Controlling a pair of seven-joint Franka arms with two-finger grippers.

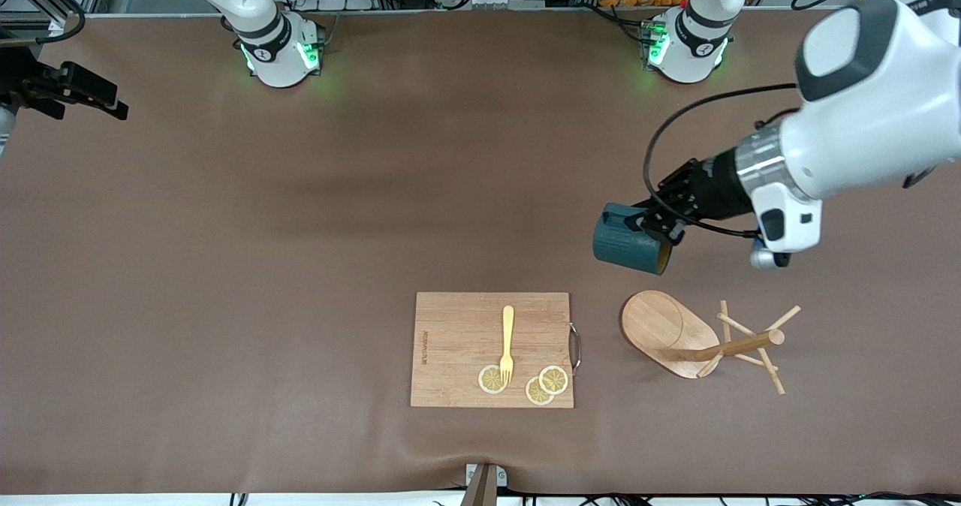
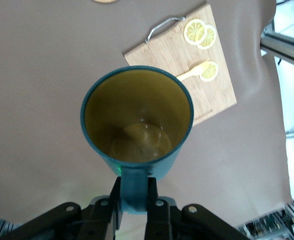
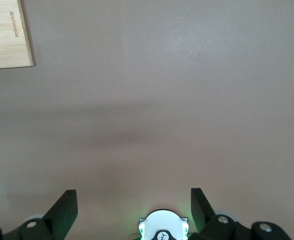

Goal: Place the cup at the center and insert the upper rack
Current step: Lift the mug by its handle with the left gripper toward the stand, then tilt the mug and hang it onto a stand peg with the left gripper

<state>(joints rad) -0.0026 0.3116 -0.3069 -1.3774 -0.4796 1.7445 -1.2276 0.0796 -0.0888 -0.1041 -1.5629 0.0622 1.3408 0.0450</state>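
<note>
My left gripper is shut on the handle of the dark teal cup. It holds the cup tipped on its side in the air over bare table, close to the upper rack. In the left wrist view the cup shows its tan inside, and the left gripper clamps the handle. The upper rack, a wooden mug tree, stands upright on the table, with its post pointing up. My right gripper waits open over bare table at the right arm's end.
A wooden cutting board with a metal handle lies beside the rack, toward the table's middle. On it are a yellow fork and three lemon slices. The brown table is bare toward the right arm's end.
</note>
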